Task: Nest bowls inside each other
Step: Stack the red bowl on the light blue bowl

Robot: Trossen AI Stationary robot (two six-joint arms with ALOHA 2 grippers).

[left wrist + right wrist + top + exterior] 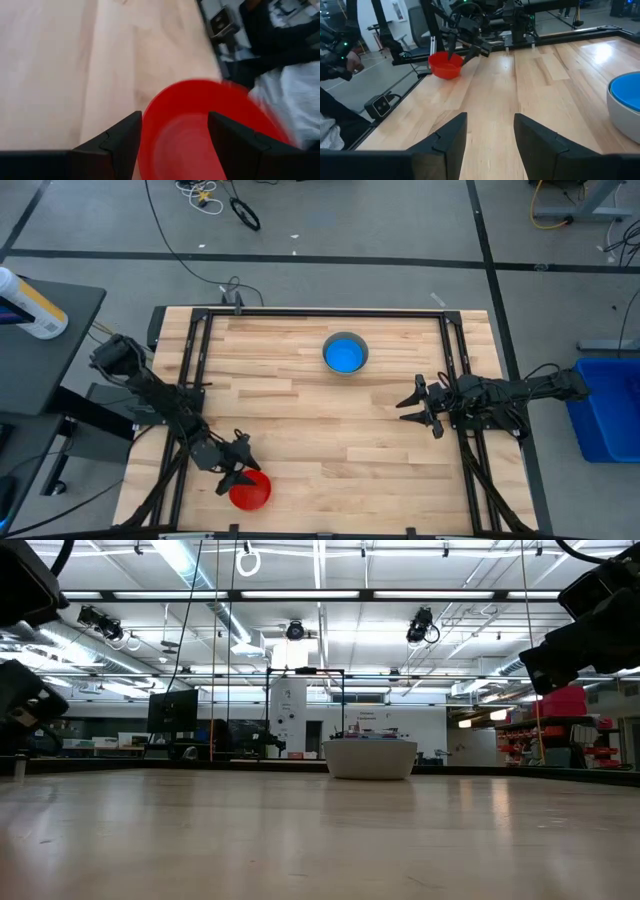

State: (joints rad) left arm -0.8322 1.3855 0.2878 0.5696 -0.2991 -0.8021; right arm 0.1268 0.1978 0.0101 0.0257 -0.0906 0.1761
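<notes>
A red bowl [250, 492] stands upright on its base near the table's near left corner. My left gripper [240, 475] is open at the bowl's rim. In the left wrist view one finger [120, 142] stands outside the red wall and the other [235, 142] over the hollow. I cannot tell whether either touches it. A grey bowl [346, 353] with a blue bowl [629, 90] nested inside sits toward the far middle, and shows pale in the low view [370, 758]. My right gripper [410, 405] waits open at the table's right side, above the wood.
Black frame rails [190, 370] run along the table's left, far and right sides. A person [340, 45] stands just beyond the near edge. A blue bin [605, 405] stands off the right side. Bare wood lies between the two bowls' places.
</notes>
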